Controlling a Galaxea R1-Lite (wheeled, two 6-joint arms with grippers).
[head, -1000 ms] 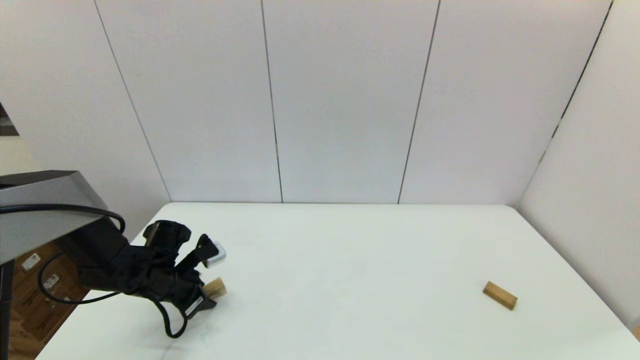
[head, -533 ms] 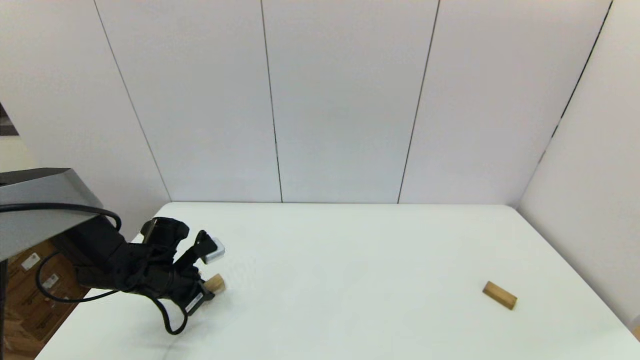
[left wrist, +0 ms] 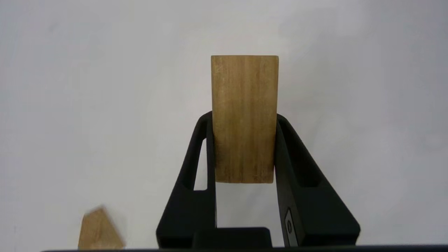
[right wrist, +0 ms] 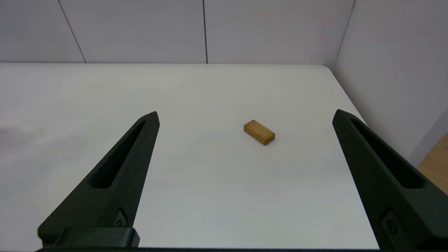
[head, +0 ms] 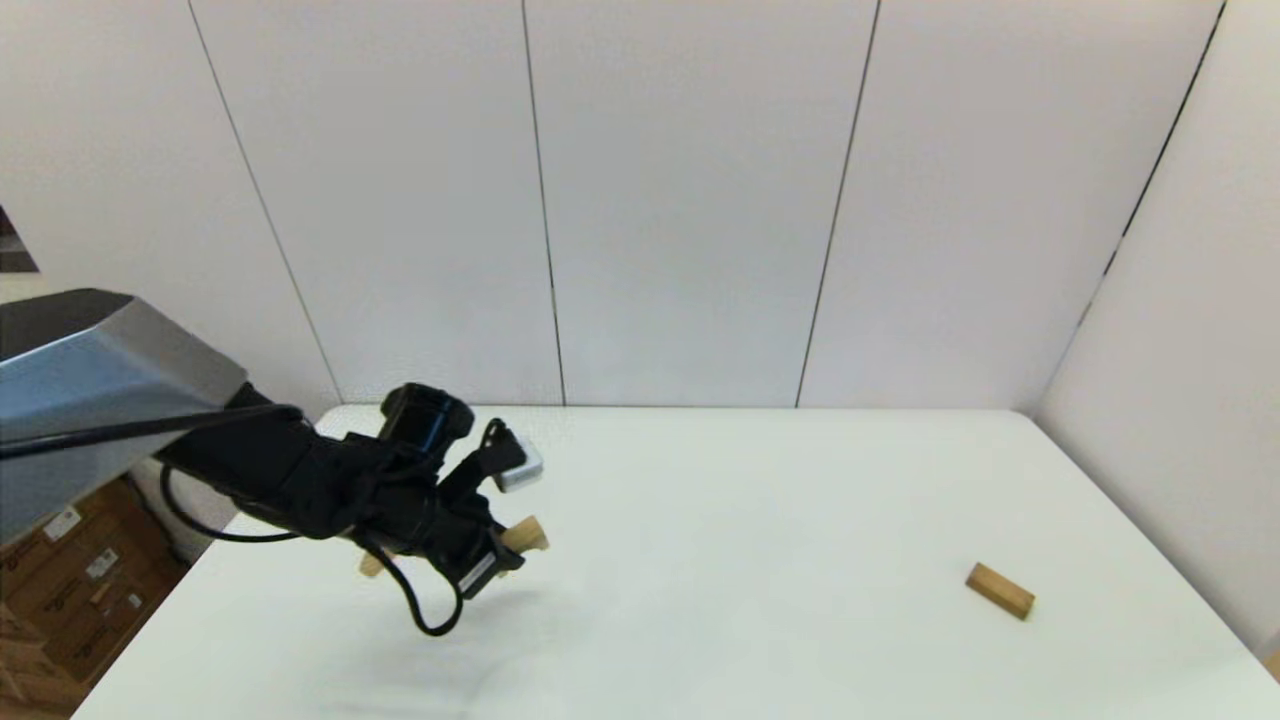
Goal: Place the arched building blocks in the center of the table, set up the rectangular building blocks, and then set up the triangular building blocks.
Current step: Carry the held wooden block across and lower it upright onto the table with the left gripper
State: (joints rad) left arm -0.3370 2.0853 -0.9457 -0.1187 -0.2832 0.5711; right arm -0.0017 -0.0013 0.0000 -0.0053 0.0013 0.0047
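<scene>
— Arched building block (head: 525, 537): where is it in the head view, and what can go wrong?

— It is at the left side of the tabletop (head: 750, 500), in the left gripper (head: 498, 552), and I judge it hangs above the surface, because a soft shadow lies below. One pale end sticks out from the black fingers. The centre is well apart to the right. If the grip is weak, the smooth wood may slide out on the way.

— And the other blocks?

— The rectangular block (head: 999, 590) lies flat, far to the right. A small wooden piece (head: 370, 566) shows behind the arm; probably this is the triangular block.

— What does the left wrist view add?

— The fingers (left wrist: 196, 168) are closed on both long sides of the block (left wrist: 244, 87), at its nearer half. I see only a flat face with straight grain and sharp corners; the curved hollow is hidden. So I cannot tell which way the legs point, and it could be set down on the wrong side. The triangular wedge (left wrist: 99, 231) lies on the tabletop, apart from it.

— And the right wrist view?

— The right gripper (right wrist: 245, 114) has its fingers spread wide, holding nothing. The rectangular brick (right wrist: 259, 132) lies beyond them, a plain solid piece.
</scene>
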